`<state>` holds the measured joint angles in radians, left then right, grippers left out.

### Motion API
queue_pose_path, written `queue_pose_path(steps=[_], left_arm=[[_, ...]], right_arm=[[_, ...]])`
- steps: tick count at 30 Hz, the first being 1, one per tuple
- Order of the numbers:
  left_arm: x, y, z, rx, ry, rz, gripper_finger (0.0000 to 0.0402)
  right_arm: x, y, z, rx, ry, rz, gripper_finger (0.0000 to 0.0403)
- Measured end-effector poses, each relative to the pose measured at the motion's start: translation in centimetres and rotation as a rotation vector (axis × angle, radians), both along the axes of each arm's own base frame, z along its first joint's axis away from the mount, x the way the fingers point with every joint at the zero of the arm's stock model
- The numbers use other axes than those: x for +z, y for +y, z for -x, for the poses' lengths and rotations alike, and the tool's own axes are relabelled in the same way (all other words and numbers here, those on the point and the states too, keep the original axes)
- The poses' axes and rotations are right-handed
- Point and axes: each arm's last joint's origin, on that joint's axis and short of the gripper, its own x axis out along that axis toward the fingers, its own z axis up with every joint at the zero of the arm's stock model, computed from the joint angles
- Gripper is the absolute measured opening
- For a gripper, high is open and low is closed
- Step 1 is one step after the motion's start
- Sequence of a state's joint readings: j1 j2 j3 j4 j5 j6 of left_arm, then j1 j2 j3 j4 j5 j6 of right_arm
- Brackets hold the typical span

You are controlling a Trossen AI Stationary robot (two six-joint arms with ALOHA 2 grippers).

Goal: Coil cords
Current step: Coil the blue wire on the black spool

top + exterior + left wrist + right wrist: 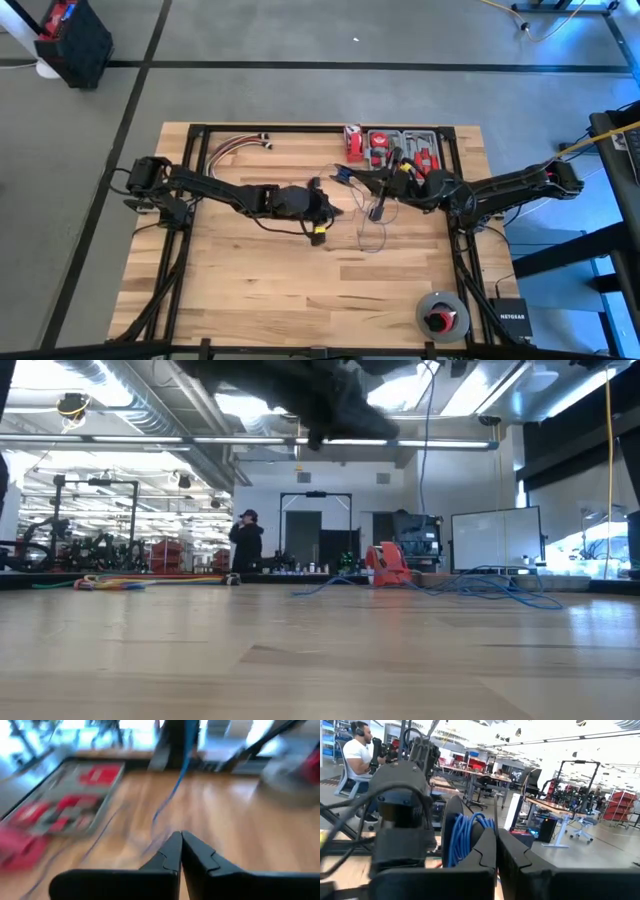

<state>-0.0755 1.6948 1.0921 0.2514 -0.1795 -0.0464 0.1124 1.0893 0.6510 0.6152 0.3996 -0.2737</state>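
The cord is a thin blue wire. Several turns of it (465, 840) are wound on a black spool at my right gripper (496, 836), which is shut and held above the table's middle right, in front of the tool tray. One strand (176, 785) hangs down from there to slack loops (374, 232) lying on the wood. My left gripper (181, 839) is shut with nothing between its fingers. It hovers at the table's middle (330, 208), just left of the loops, pointing toward the hanging strand. My right gripper holds a black spool of the blue cord beside and beyond one fingertip (485, 850); that finger hides where the spool is gripped. The fingers reach about level from the table's right. The spool is lifted clear, and one strand hangs slack to the table.
A tray of red tools (400, 148) sits at the far edge, behind the right gripper. A bundle of red, yellow and white wires (235, 147) lies far left. A round spool (441, 316) and a black box (512, 318) stand near right. A person (357, 755) sits beyond the table.
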Motion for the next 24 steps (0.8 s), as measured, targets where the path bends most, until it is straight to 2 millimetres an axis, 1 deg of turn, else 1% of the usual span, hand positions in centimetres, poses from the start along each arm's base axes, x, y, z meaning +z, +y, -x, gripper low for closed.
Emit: queue_pose_path(steps=[2, 4, 7, 10, 13, 15, 18, 24], left_arm=[[-0.4, 0.0, -0.6, -0.034, -0.036, 0.017, 0.001], [-1.2, 0.0, -1.1, -0.046, -0.049, 0.019, 0.0029], [-1.6, 0.0, -1.6, -0.05, -0.086, 0.016, 0.0076], [-1.8, 0.2, -1.9, -0.06, -0.107, -0.051, 0.0121], [-2.2, 0.4, -2.4, -0.043, -0.143, -0.073, 0.0148], [-2.7, 0.5, -2.8, -0.034, -0.174, -0.075, 0.0155], [-3.1, 0.5, -3.4, -0.028, -0.194, -0.112, 0.0154], [-3.3, 0.7, -3.6, -0.004, -0.185, -0.155, 0.0126]], right_arm=[[0.0, 0.0, 0.0, -0.001, 0.003, 0.0, 0.0003], [-0.1, 0.0, 0.0, -0.002, 0.008, 0.001, 0.0003], [-0.1, 0.0, 0.0, -0.002, 0.013, 0.002, 0.0003], [-0.1, 0.0, 0.0, -0.003, 0.016, 0.009, 0.0003], [-0.1, 0.0, 0.0, -0.005, 0.018, 0.02, 0.0003], [-0.1, 0.0, 0.0, -0.005, 0.019, 0.021, 0.0003], [-0.1, 0.0, 0.0, -0.005, 0.019, 0.021, 0.0003], [-0.2, 0.0, 0.0, -0.005, 0.022, 0.023, 0.0003]])
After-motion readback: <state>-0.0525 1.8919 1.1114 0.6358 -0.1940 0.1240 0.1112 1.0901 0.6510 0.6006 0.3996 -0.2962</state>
